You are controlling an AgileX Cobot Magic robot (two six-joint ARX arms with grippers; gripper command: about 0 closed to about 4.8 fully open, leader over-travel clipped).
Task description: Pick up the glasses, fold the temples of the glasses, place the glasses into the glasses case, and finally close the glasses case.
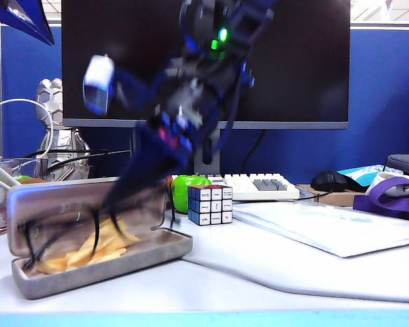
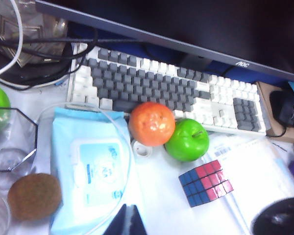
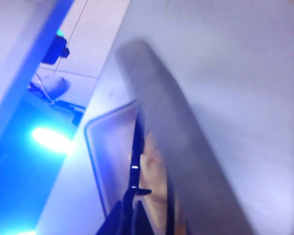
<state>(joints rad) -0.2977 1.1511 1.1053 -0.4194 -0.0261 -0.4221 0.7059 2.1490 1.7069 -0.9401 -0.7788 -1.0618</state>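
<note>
Black glasses (image 1: 88, 225) pinched in right end effector (image 3: 130, 208), over open glasses case (image 1: 88, 266) directly below. Left end effector (image 2: 127, 220) above tissue pack (image 2: 90, 171); state unclear.

r arm (image 1: 191, 102) reaching down-left | r fingers (image 3: 122, 215) closed | l fingers (image 2: 127, 220) unclear

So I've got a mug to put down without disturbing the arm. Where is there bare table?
Bare white table lies in front of the Rubik's cube, right of the open grey felt glasses case. The left is crowded: the right gripper, fingers shut on the black thin-rimmed glasses, is over the case. Behind, the keyboard and green apple fill the space.
</note>
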